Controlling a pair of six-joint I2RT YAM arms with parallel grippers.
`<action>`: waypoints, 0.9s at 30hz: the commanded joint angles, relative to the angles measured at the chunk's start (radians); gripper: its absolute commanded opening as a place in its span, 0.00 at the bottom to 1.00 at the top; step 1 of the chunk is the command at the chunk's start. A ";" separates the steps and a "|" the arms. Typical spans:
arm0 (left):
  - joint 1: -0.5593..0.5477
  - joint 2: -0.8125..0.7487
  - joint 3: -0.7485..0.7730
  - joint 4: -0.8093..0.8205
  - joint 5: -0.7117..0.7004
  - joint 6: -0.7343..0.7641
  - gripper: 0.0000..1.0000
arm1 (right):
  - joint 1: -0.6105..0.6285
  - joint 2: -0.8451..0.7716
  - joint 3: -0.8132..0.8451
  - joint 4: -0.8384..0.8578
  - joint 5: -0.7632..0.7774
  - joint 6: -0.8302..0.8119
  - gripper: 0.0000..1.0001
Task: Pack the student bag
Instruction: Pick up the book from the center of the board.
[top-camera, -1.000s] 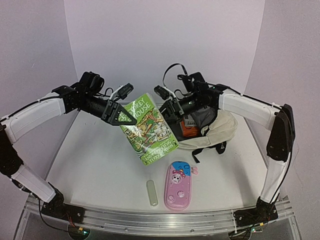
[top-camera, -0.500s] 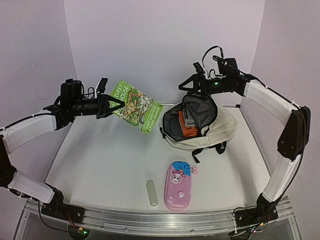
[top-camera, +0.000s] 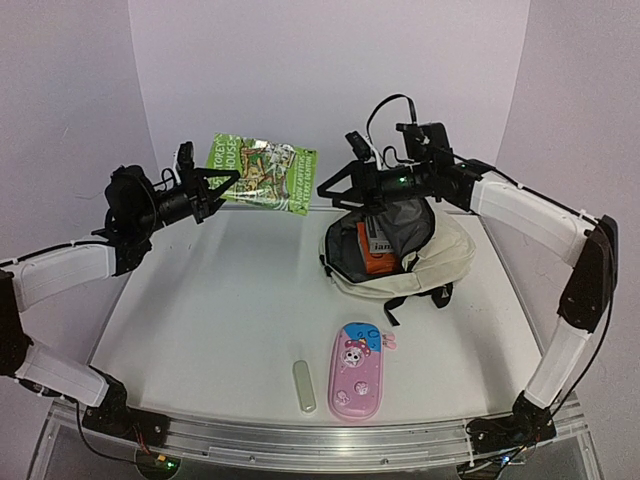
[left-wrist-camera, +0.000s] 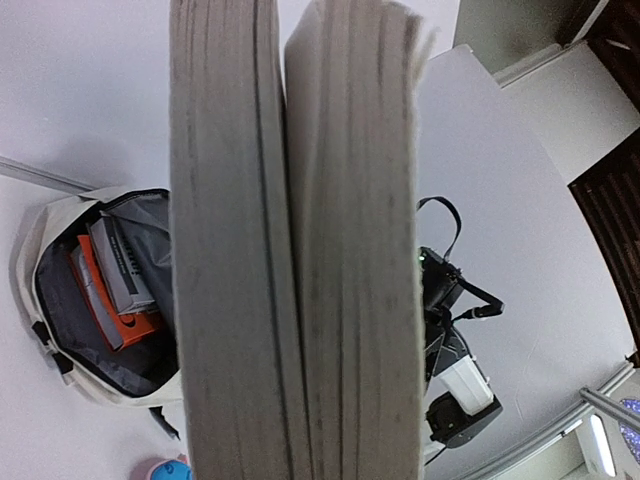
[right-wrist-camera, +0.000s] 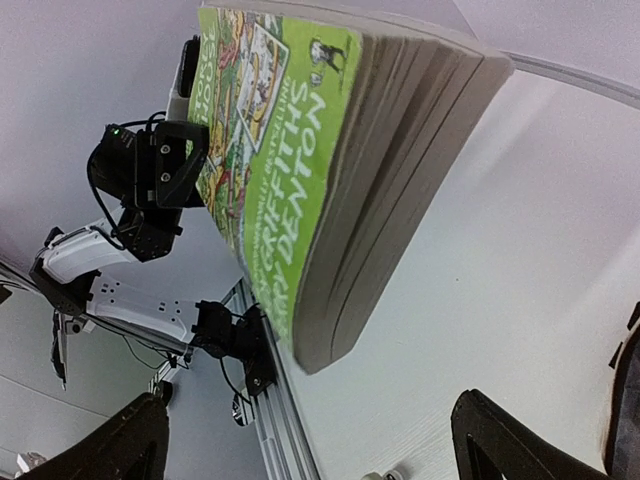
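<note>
Left gripper: pinches the book by its edge, upper left, so you carry it clear of the table.
Right gripper: spread wide and empty, probably making room for your book.
Bag: centre right, unzipped, mouth gaping for loading.

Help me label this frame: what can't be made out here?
Left wrist view: the book fills the middle, hiding the left jaws and part of the backpack.
Right wrist view: the right jaws are cut off by the bottom edge; only dark tips show.
Top view: the pale stick by the pencil case is too small to identify.
</note>
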 joint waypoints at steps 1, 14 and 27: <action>-0.014 0.005 0.011 0.286 0.027 -0.108 0.03 | 0.038 0.061 0.098 0.047 -0.004 0.005 0.98; -0.070 0.066 0.035 0.324 0.068 -0.127 0.05 | 0.069 0.146 0.230 0.052 -0.030 0.021 0.47; -0.072 -0.016 0.222 -0.459 0.111 0.405 0.79 | 0.042 0.029 0.088 0.059 -0.246 0.040 0.00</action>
